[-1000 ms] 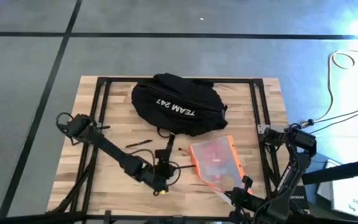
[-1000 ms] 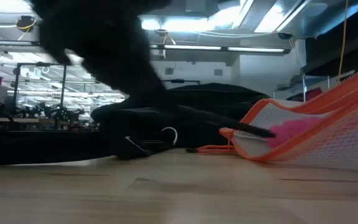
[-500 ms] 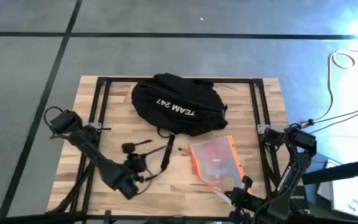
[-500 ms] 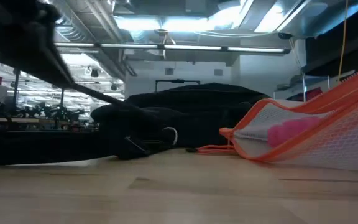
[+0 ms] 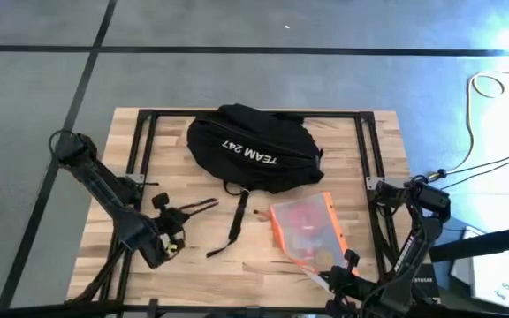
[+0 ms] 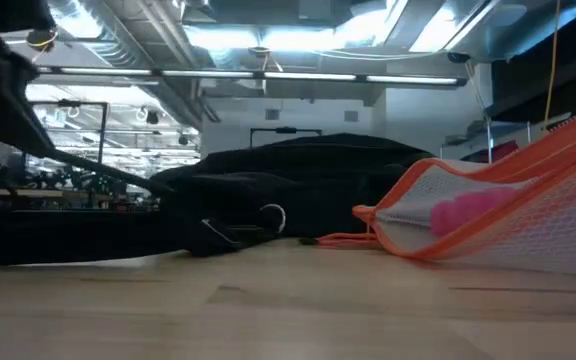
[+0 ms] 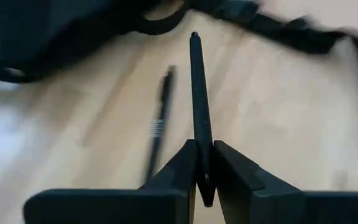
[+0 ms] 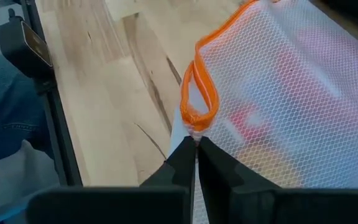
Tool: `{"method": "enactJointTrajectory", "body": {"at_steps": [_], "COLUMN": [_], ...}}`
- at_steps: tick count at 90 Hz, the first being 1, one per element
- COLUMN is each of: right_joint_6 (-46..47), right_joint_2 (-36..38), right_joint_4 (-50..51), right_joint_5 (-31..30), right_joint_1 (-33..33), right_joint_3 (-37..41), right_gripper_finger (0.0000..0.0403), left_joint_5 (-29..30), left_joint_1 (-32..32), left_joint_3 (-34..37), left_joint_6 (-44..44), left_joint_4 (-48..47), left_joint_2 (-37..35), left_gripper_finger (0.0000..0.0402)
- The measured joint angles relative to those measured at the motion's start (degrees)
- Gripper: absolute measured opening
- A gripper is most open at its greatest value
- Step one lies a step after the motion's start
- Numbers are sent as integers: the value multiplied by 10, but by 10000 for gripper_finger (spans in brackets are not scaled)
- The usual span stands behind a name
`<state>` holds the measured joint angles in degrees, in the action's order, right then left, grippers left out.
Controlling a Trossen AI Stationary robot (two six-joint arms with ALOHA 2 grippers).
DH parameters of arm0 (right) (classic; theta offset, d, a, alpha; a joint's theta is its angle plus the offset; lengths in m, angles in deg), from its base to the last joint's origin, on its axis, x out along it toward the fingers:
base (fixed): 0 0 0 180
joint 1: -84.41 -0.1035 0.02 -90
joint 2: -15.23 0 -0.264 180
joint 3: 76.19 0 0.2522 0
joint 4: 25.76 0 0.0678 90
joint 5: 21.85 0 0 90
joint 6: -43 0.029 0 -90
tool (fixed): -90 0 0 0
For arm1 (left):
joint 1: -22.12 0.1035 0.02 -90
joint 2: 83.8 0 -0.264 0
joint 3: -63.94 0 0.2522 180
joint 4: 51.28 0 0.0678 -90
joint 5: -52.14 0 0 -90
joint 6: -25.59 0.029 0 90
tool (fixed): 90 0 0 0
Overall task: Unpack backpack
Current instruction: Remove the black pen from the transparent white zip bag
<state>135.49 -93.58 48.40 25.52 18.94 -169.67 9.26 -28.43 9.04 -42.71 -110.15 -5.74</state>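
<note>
The black backpack [image 5: 250, 155], lettered "TEAM 247", lies at the table's far middle, and one strap [image 5: 230, 223] trails toward the near edge. My left gripper [image 7: 204, 168] is over the near left of the table [image 5: 173, 219], shut on a thin black pen [image 7: 197, 93]. A second pen [image 7: 160, 124] lies flat on the wood beside it. An orange mesh pouch [image 5: 306, 228] with something pink inside sits at the near right. My right gripper [image 8: 195, 155] is shut on it. My left gripper pinches the pen's rear end [image 7: 202, 177] between its two fingers. The pen runs on along the fingers, toward the backpack, and slants clear of the table [image 6: 108, 168]. My right gripper pinches the pouch's corner just below its orange loop [image 8: 194, 134]. That side is raised, so the pouch slants [image 6: 488, 215] with its far end on the table.
A black frame [image 5: 135, 159] runs around the table's sides. A metal ring and buckle [image 6: 268, 218] lie in front of the backpack. There is bare wood along the near edge [image 5: 254, 269] and at the far left corner [image 5: 162, 141].
My left gripper has moved from the near middle, by the strap's end, toward the table's left edge. It stays shut on the pen and carries it clear of the table. The backpack, the pouch and my right gripper have kept still.
</note>
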Motion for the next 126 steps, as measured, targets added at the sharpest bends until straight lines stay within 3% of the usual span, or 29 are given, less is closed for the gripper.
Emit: {"method": "enactJointTrajectory", "body": {"at_steps": [11, 30, 66, 85, 126], "right_joint_6": [0, 0, 0, 0, 0], "right_joint_2": [0, 0, 0, 0, 0], "right_joint_4": [0, 0, 0, 1, 1], "right_joint_5": [0, -3, -3, -3, -3], "right_joint_1": [0, 0, 0, 0, 0], "right_joint_3": [0, 0, 0, 0, 0], "right_gripper_finger": [0, 0, 0, 0, 0], "left_joint_5": [8, 46, 69, 95, 40], "left_joint_1": [-8, -21, -28, -28, -28], "left_joint_3": [45, 126, 267, 292, 296], "left_joint_6": [30, 7, 28, -2, -22], "left_joint_4": [91, 181, 462, 458, 355], "left_joint_2": [-50, -100, -114, -114, -114], "left_gripper_finger": [30, 30, 30, 30, 30]}}
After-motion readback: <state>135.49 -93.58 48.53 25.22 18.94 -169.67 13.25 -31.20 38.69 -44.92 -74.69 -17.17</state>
